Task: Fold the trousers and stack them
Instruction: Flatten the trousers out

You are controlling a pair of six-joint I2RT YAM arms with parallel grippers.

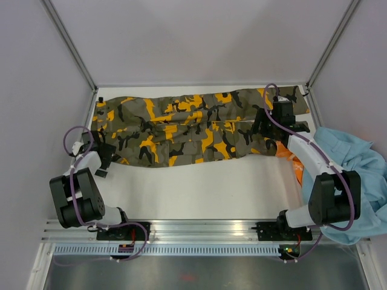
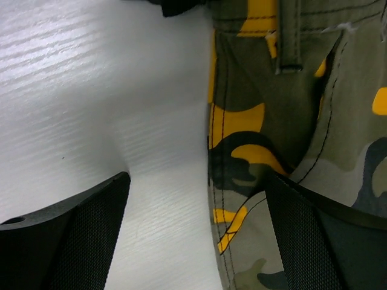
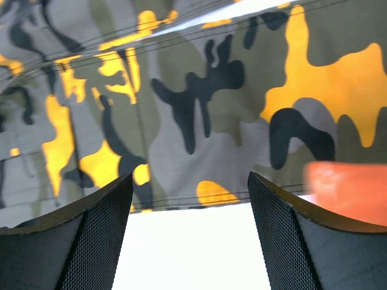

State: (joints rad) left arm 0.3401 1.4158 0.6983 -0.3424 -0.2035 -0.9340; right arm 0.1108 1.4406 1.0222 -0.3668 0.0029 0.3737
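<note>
1. Camouflage cloth, the trousers (image 1: 199, 127), lies spread full length along the table's (image 1: 199, 193) far edge.
2. I see my left gripper (image 2: 196, 232) open astride their waistband edge, and my right gripper (image 3: 188, 232) open above the leg's long side edge.
3. I judge the first fold is not yet begun; next, both must pinch.

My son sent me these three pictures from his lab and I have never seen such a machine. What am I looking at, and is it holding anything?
These are two robot arms bolted at the near edge of a white table. The wide picture comes from a camera above and behind them. The other two come from cameras on each wrist, looking past that arm's own black fingers. Camouflage trousers lie spread across the far side. A light-blue garment and something orange lie to the right. The left pincer hangs open astride the trousers' edge. The right pincer is open too, near the leg's long side edge. Neither holds anything.
</note>
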